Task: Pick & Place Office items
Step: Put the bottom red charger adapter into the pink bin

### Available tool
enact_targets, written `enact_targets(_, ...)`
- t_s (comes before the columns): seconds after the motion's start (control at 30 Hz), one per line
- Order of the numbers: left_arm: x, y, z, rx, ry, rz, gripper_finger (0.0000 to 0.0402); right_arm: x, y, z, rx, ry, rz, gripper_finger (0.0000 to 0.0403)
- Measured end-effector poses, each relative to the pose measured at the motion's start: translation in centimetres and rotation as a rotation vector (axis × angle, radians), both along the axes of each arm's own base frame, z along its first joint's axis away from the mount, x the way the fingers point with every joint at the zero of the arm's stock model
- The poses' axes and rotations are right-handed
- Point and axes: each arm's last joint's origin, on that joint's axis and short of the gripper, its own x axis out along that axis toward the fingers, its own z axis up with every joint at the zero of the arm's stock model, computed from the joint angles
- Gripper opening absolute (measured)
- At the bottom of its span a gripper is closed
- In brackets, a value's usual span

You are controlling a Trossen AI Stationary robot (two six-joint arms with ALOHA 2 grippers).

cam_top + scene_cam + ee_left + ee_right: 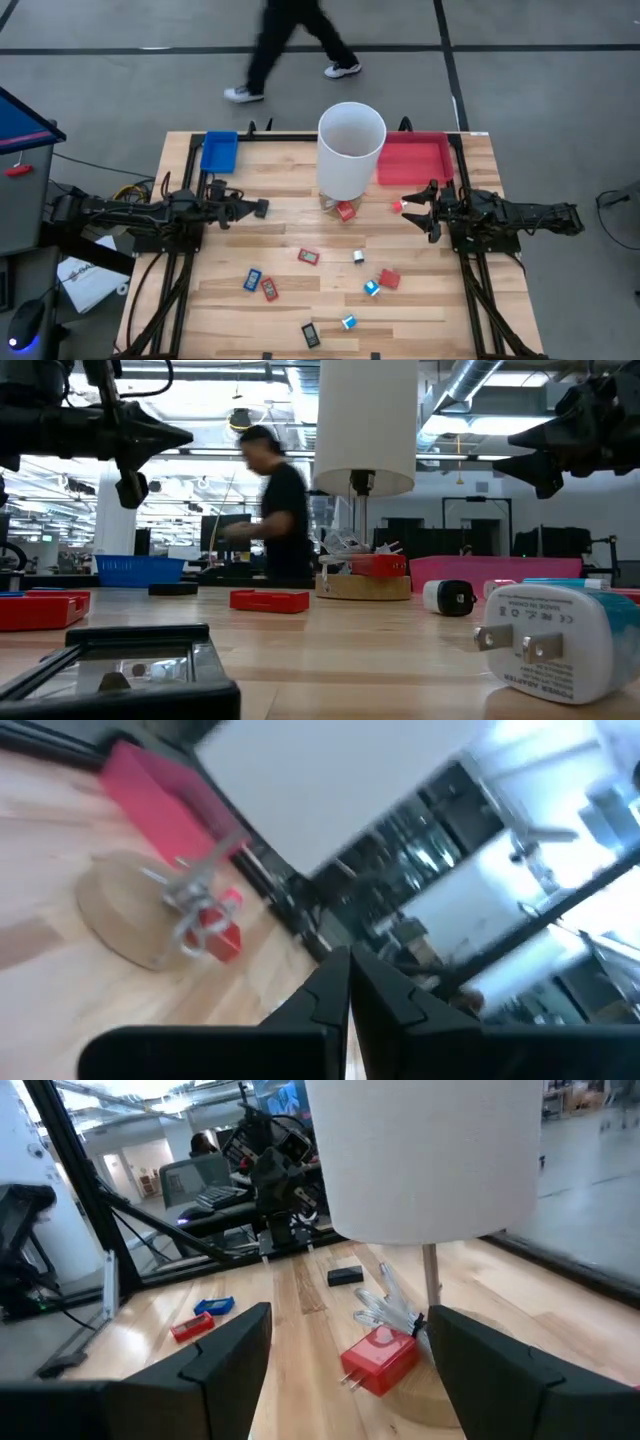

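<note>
Around the white cylinder (351,148) the high view shows about ten scattered office items (308,256): roughly four red, three blue, three black. One red tray (413,158) and one blue tray (219,151) sit at the far edge. The left gripper (243,208) is pressed together; the right gripper (408,208) is spread, empty. Only the low view shows a white plug adapter's (553,640) prongs.

Two slim matte-black arms of jointed segments, each on a black tube frame. Dark, wedge-shaped fingers (230,1350) with angular edges. Black cables trailing beside the left arm (120,212).
</note>
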Motion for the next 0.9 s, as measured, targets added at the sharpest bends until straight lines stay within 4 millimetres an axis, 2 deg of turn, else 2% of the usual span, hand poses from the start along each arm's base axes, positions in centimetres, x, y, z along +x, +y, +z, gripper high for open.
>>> enact_targets(0.07, -0.1, 0.3, 0.0, -0.075, -0.017, 0.095, 0.0007, 0.0, -0.1, 0.0, -0.056, -0.005, -0.009, 0.0260)
enact_targets(0.13, -0.2, 0.5, 0.0, -0.146, -0.042, 0.183, 0.0007, 0.1, -0.1, 0.2, -0.037, -0.047, -0.013, 0.0260)
enact_targets(0.27, -0.3, 0.9, 0.0, -0.213, -0.076, 0.307, 0.0007, -0.1, -0.2, 1.4, 0.138, -0.207, -0.027, 0.0260)
enact_targets(0.47, -0.4, 0.9, 0.0, -0.206, -0.074, 0.327, 0.0007, -1.0, -0.3, 4.3, 0.402, -0.553, 0.038, 0.0260)
enact_targets(0.67, -0.5, 1.1, -0.1, -0.193, -0.074, 0.406, 0.0007, -2.5, -0.5, 6.3, 0.431, -0.827, 0.026, 0.0260)
enact_targets(0.9, -0.6, 1.2, 0.1, -0.183, -0.089, 0.431, 0.0007, -3.6, -0.5, 7.4, 0.398, -0.986, 0.040, 0.0260)
